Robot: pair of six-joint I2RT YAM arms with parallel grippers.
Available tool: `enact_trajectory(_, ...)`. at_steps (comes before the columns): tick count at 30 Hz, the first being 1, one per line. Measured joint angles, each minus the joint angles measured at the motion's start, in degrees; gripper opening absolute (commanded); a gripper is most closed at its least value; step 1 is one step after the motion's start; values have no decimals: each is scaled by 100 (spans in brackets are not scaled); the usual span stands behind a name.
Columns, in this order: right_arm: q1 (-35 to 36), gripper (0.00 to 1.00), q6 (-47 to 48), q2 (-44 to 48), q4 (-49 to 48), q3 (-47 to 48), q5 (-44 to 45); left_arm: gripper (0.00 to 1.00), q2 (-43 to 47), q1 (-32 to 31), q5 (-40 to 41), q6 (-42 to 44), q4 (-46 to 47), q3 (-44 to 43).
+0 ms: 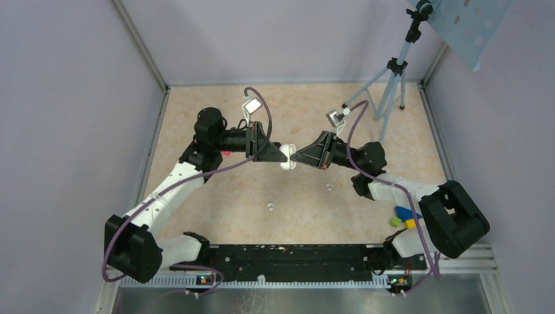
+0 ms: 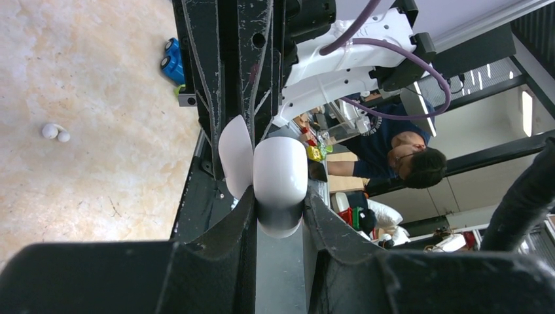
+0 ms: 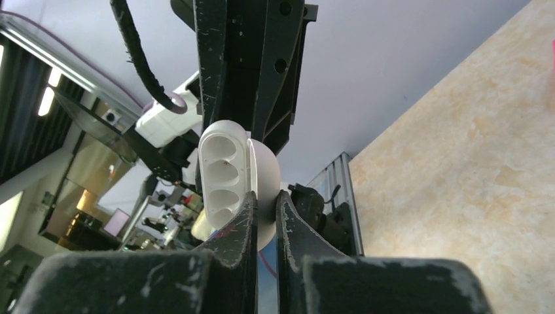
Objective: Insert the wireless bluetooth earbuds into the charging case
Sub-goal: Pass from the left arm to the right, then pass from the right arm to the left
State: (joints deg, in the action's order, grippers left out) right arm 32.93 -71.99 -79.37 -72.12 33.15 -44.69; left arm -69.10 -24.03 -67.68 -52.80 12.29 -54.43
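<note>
The left arm rose from the lower left of the overhead view, bent at its elbow and reached toward the middle, while the right arm came in from the lower right in a mirrored bend, so the left gripper (image 1: 275, 152) and the right gripper (image 1: 300, 157) met nose to nose above the middle of the beige speckled table (image 1: 216, 216). Between them, lifted off the surface, sat the small smooth white pill-shaped plastic charging case (image 1: 286, 157), mostly visible from above between the black fingers. In the left wrist view the left gripper (image 2: 279, 203) was clamped on the rounded body of the charging case (image 2: 280, 173). In the right wrist view the right gripper (image 3: 265, 203) was pinched tight on a rounded part of the charging case (image 3: 222, 173), whose open face with its hollows showed just beside the fingers. The two tiny white rounded plastic earbuds lay loose on the table, well apart, one (image 1: 269, 207) below centre and one (image 1: 328, 187) nearer the right arm. Small blue, green and yellow blocks (image 1: 402, 217) rested beside the right arm's elbow, and a grey metal tripod (image 1: 393, 85) stood in the upper right.
</note>
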Motion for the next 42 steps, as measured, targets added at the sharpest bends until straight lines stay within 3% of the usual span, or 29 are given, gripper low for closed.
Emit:
enact_trajectory(2,2,0,109,39,170,9,-4,11,0,0,7,44,-72,0)
enact_trajectory(3,2,0,199,72,321,44,-28,22,-2,0,9,70,-122,-2)
enact_trajectory(6,2,0,686,289,1274,284,-87,70,-7,48,55,284,-422,-87)
enact_trajectory(8,4,0,1303,490,2304,610,-59,87,-15,125,55,417,-710,-214)
enact_trajectory(10,9,0,2052,662,3541,1027,76,96,-17,236,59,619,-949,-339)
enact_trajectory(17,33,0,4876,774,7606,2562,1126,99,55,944,68,1392,-1840,-527)
enact_trajectory(25,431,0,6931,750,9495,2771,2592,99,105,990,387,1971,-2490,-426)
enact_trajectory(29,852,0,7934,804,9506,2634,3265,99,-85,946,557,2111,-2660,-450)
enact_trajectory(34,1589,0,9381,1443,8850,1569,3766,95,-643,610,820,2253,-2929,-704)
enact_trajectory(38,1633,0,10148,2026,8043,708,3853,91,-975,426,839,2149,-2951,-743)
enact_trajectory(42,1644,0,10651,2068,7418,546,3882,88,-1259,321,850,2070,-3014,-782)
